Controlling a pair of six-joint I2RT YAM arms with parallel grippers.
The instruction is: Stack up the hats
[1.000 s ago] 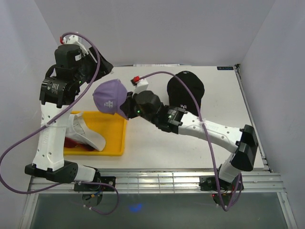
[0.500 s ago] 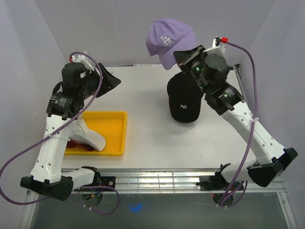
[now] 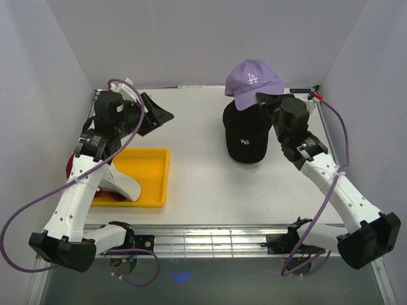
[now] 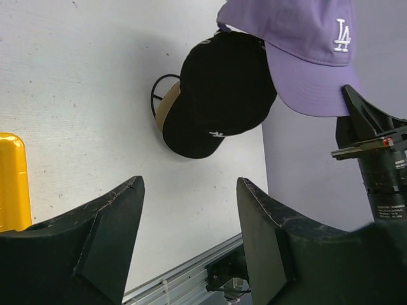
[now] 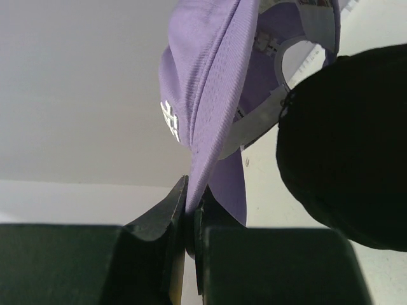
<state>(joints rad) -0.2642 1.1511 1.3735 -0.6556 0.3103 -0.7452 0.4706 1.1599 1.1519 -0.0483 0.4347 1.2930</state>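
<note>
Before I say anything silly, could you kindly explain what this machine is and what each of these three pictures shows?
These are two robot arms bolted at the near edge of a table. The overhead picture looks down from behind them; the other two come from cameras on each wrist. The right gripper is shut on the brim of a purple cap, holding it raised close to a black cap. The left gripper is open and empty. A yellow tray sits at the left, its contents partly hidden.

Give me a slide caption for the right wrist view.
Right gripper shut on the purple cap by its brim, beside the black cap.
</note>
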